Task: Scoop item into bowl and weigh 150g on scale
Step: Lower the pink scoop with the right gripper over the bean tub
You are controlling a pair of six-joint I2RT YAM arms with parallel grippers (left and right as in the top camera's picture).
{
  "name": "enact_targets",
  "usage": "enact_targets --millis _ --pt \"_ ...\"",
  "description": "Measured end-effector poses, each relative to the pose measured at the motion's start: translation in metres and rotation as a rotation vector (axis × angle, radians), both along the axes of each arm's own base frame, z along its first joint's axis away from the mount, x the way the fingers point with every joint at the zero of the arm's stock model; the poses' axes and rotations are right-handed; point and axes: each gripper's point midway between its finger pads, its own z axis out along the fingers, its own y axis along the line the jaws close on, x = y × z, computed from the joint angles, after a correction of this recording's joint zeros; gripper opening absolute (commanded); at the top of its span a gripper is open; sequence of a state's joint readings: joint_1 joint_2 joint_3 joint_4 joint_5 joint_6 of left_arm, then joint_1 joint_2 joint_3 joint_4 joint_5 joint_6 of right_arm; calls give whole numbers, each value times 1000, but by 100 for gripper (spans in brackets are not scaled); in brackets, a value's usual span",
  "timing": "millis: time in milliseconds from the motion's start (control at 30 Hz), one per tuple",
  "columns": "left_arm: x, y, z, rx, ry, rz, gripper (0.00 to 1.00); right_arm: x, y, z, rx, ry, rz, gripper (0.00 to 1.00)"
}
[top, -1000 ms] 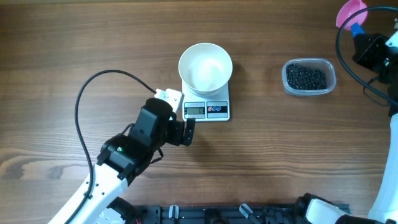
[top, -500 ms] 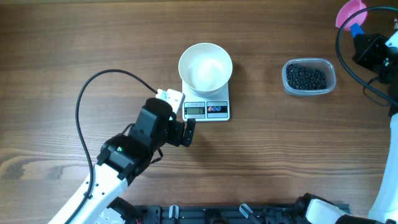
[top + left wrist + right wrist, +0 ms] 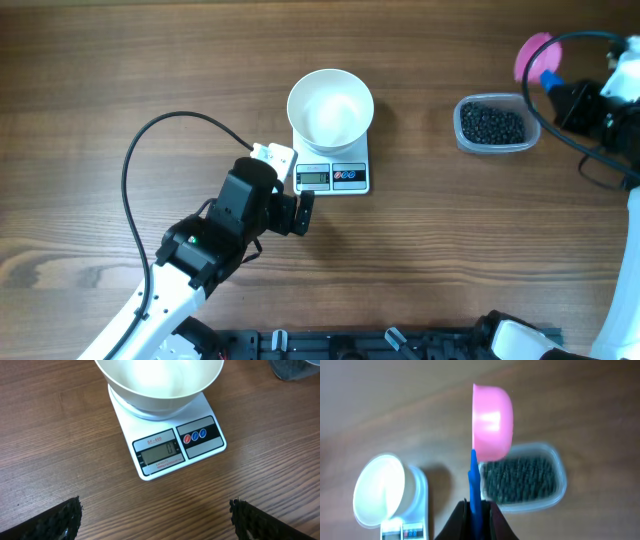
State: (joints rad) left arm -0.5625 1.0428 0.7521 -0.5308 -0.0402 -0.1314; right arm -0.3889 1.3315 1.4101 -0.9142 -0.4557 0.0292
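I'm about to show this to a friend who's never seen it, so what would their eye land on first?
First, the bright pink scoop with its blue handle, pinched in the right arm's fingers near the clear tub of black beans at the table's right end. Then the empty white bowl on the small scale mid-table, the left arm's fingers spread open beside it.

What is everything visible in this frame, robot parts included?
round glossy white bowl: one, white, on the scale
flat rectangular white kitchen scale: one, white, table centre
clear plastic tub: one, clear, right of scale
small round black beans: many, black, in tub
pink plastic scoop, blue handle: one, pink, held near tub
brown wooden table: one, brown, underneath
black cables: two, black, one on each arm
left fingers: two, black, open before scale
right fingers: two, black, shut on scoop
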Motion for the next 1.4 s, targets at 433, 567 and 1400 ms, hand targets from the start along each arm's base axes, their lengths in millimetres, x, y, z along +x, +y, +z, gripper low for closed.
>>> enact_targets --millis 433,567,1400 --pt "0 0 0 0 0 0 100 -14 3 -14 -3 79 14 4" --pt "0 0 0 0 0 0 100 -13 -11 -18 -62 96 -36 4" --pt "0 0 0 0 0 0 100 -3 -27 -76 -183 253 98 4"
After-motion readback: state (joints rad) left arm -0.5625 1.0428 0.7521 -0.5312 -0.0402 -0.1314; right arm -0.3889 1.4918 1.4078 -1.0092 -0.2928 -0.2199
